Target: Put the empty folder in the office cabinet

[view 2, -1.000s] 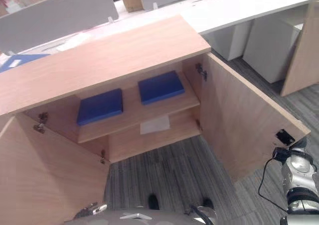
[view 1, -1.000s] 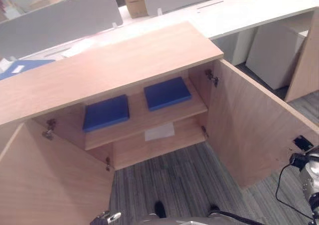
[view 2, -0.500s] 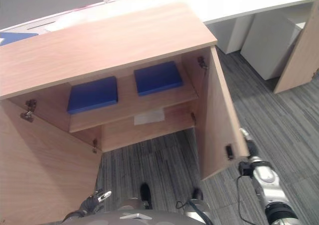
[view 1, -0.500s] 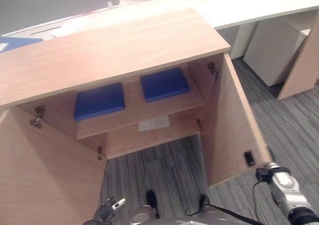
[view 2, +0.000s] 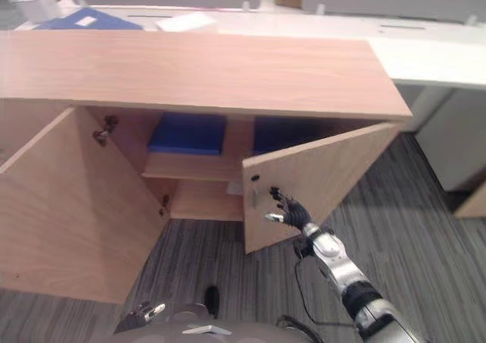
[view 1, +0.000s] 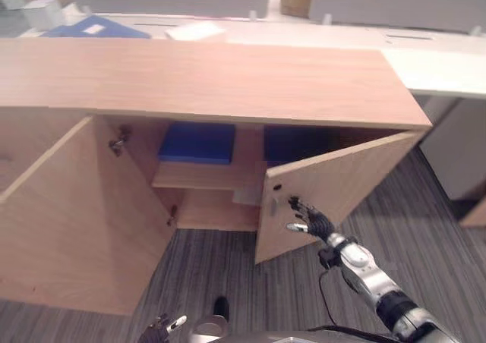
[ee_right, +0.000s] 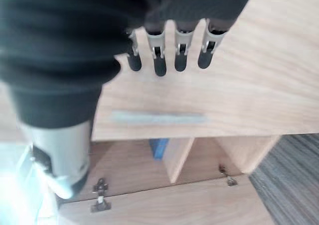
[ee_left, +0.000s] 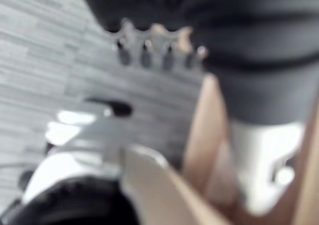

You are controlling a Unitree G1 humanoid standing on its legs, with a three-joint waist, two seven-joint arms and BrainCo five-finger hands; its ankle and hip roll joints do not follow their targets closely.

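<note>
Two blue folders lie flat on the upper shelf of the wooden cabinet [view 1: 228, 77]: the left folder [view 1: 196, 142] in full sight, the right folder [view 1: 296, 142] partly hidden behind the right door [view 1: 334, 180]. That door stands half shut. My right hand [view 1: 307, 220] is open, its straight fingers [ee_right: 167, 58] against the door's outer face just beside the slim handle [ee_right: 158, 117]. My left hand [view 1: 163, 328] hangs low by the floor, its fingers [ee_left: 154, 53] relaxed and holding nothing.
The left door [view 1: 76, 221] stands wide open, jutting out over the striped carpet [view 1: 425, 229]. A white sheet [view 1: 247, 196] lies on the lower shelf. Behind the cabinet, another blue folder [view 1: 95, 30] and a white paper [view 1: 196, 30] rest on a white desk [view 1: 448, 62].
The right door has swung from wide open to half shut, with my right hand following it on the outer face. The camera has shifted, so the whole scene sits differently.
</note>
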